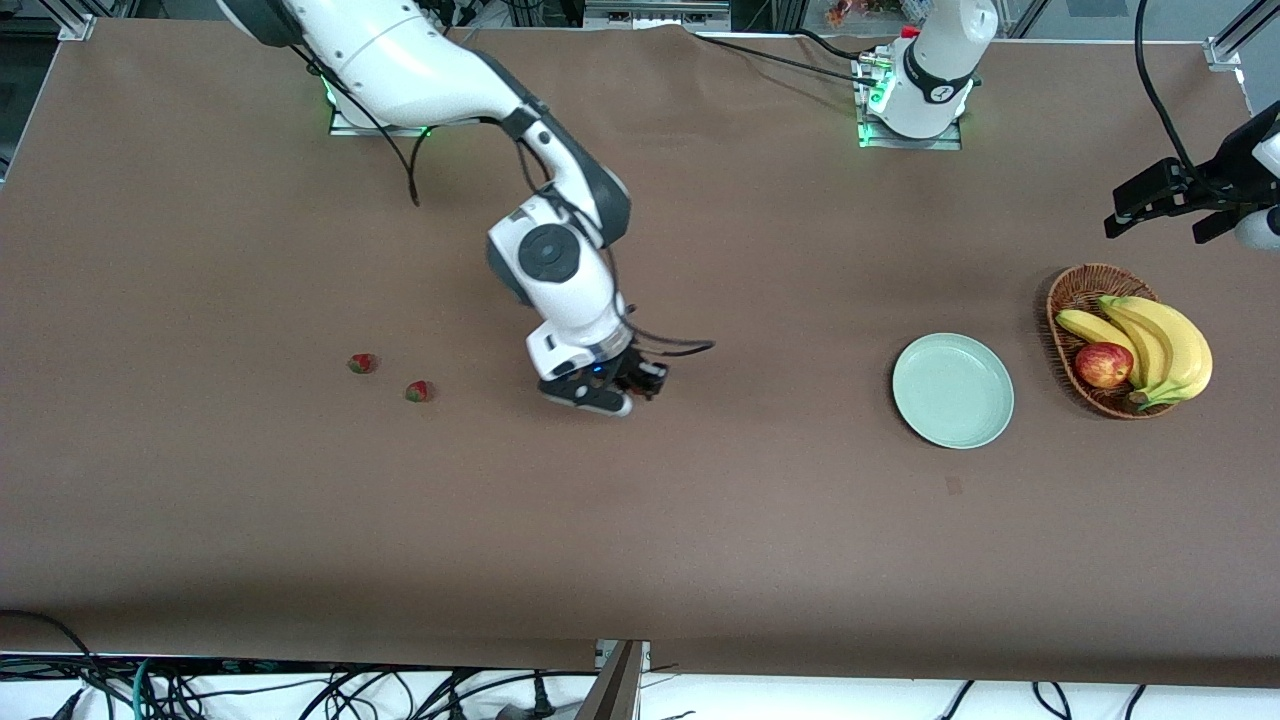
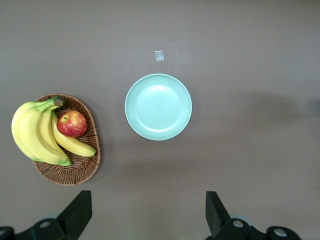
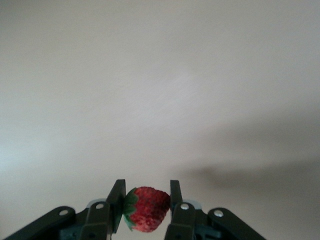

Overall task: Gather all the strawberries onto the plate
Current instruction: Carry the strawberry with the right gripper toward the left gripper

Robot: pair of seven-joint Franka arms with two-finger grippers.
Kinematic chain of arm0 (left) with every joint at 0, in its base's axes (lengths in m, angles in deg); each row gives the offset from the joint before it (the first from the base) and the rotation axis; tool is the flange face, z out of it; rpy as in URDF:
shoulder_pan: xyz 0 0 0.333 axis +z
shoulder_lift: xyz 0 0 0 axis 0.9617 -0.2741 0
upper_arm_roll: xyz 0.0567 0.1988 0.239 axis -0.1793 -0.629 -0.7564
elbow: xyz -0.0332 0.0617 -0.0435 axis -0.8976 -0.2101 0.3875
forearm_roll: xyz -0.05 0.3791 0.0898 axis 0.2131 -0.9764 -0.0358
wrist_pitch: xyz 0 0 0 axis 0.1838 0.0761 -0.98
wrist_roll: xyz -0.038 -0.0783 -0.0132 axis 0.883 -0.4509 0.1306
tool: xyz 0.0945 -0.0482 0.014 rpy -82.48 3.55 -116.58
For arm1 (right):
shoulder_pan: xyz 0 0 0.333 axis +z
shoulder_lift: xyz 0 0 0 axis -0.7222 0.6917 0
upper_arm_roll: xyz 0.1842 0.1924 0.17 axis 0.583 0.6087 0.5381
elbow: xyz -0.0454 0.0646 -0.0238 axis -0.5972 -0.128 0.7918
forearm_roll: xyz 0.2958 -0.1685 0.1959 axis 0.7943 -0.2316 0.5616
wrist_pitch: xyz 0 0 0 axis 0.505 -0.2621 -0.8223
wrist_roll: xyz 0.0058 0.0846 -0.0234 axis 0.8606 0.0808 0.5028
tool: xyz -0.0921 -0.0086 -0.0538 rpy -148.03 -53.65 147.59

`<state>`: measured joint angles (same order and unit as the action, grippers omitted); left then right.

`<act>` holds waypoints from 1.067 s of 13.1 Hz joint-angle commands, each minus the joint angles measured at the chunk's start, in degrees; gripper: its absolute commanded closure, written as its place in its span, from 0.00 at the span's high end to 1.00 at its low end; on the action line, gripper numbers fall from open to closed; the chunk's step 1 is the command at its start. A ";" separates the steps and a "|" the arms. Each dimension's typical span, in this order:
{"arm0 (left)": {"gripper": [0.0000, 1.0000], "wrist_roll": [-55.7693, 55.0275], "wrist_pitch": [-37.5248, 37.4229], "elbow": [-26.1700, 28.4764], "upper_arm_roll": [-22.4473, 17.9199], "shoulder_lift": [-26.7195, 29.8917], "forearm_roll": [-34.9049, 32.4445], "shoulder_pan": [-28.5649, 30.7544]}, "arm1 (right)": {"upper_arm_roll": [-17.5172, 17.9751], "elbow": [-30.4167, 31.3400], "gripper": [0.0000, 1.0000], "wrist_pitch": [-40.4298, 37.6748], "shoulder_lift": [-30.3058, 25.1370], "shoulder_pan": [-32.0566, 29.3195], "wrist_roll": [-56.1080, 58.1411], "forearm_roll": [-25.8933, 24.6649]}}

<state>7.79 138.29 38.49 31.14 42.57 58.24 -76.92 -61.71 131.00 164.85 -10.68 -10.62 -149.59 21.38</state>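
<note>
My right gripper [image 3: 147,185] is shut on one strawberry [image 3: 147,209], its green cap against one finger, held above the bare middle of the table. In the front view that right gripper [image 1: 640,383] points down and hides the berry. Two more strawberries [image 1: 363,363] [image 1: 419,391] lie on the cloth toward the right arm's end. The pale mint-green plate [image 1: 953,390] [image 2: 158,106] has nothing in it. My left gripper [image 2: 148,197] [image 1: 1125,212] waits open and high at the left arm's end, with nothing between its fingers.
A wicker basket [image 1: 1085,285] [image 2: 75,175] with bananas [image 1: 1170,345] and an apple [image 1: 1103,364] stands beside the plate, at the left arm's end. A small tape mark [image 1: 953,485] lies nearer to the front camera than the plate. Brown cloth covers the table.
</note>
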 commanded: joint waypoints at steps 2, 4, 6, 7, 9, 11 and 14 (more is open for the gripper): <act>1.00 0.58 -3.81 -0.78 0.36 0.31 -0.59 0.11 | -0.86 -7.28 0.36 4.74 6.04 5.67 -8.61 -0.39; 1.00 0.67 -4.79 -0.78 0.45 0.22 -0.50 0.11 | -3.13 -14.30 0.36 4.83 11.48 10.32 -11.94 -0.48; 1.00 0.49 -5.31 -0.78 0.45 -0.30 -0.41 0.02 | -7.27 -18.71 0.36 5.01 15.36 14.73 -13.63 -0.48; 1.00 0.93 -7.06 -0.70 0.36 -0.57 -0.24 0.11 | -8.06 -19.08 0.36 5.18 15.81 15.35 -13.63 -0.48; 1.00 1.28 -7.96 -0.70 0.45 -0.83 -0.24 -0.59 | -8.07 -19.08 0.42 6.32 16.51 15.71 -13.63 -0.48; 1.00 1.28 -7.96 -0.70 0.45 -0.84 -0.24 -0.59 | -8.68 -19.08 1.00 6.24 16.08 15.45 -12.76 -0.48; 1.00 1.28 -8.22 -0.43 0.45 -1.10 -0.15 -0.59 | -9.04 -19.08 1.00 2.57 12.93 11.69 -10.31 -0.39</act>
<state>8.02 131.06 38.58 31.62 41.79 58.24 -77.40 -71.26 112.65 170.67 4.27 4.01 -162.05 21.37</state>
